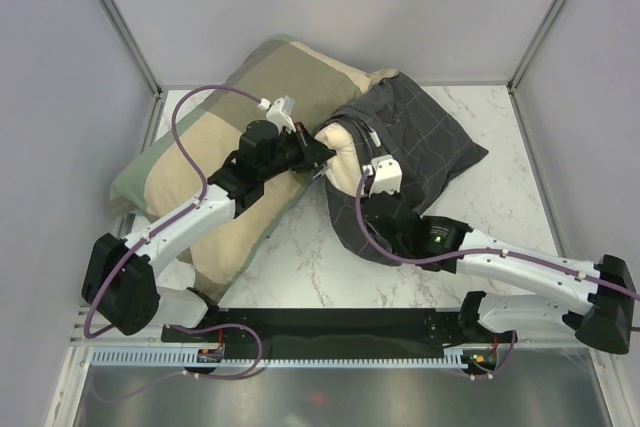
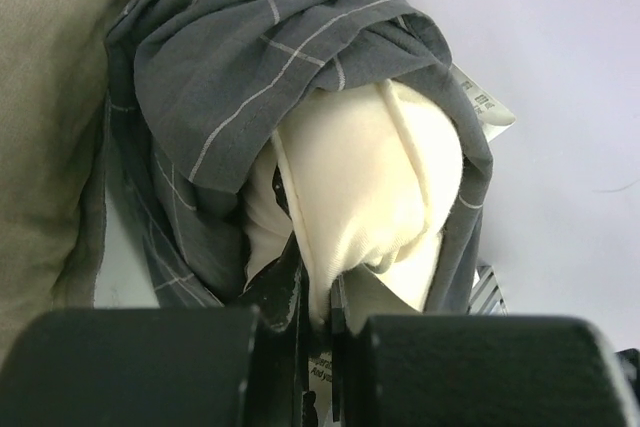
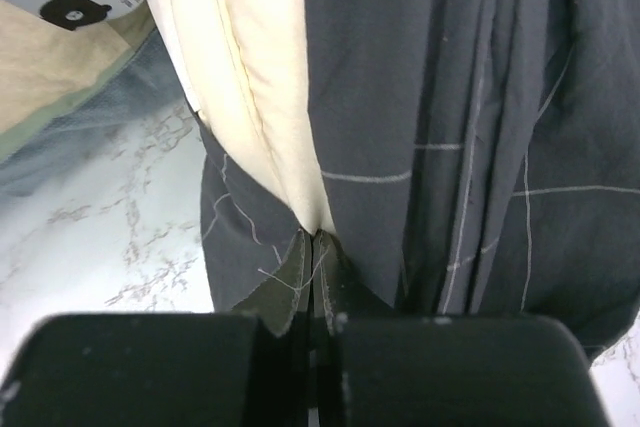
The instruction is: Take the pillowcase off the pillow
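Two pillows are being carried by the white marble-veined table (image 1: 300, 262). Its left part is being taken up by the larger olive-and-tan patchwork pillow (image 1: 190, 162), which is lying flat. Just to the right of that, near the table's middle and towards the back, the pillowcase (image 1: 425, 142) is being shown as dark charcoal-grey cloth crossed by thin light grid lines. It is being rumpled into deep folds and bunched back from its open end. Out of that opening the pillow (image 1: 343, 145) is being exposed: plain cream and soft, with a raised seam running along its edge. The rest of it is being hidden inside the case. The pillow's bared cream edge is being pinched between the clenched jaws of the left gripper (image 2: 320, 307). The dark hem of the pillowcase is being gripped by the right gripper (image 3: 312, 247), its jaws pressed tightly together on the cloth. A small white tag (image 2: 487, 107) is being seen at the case's rim.
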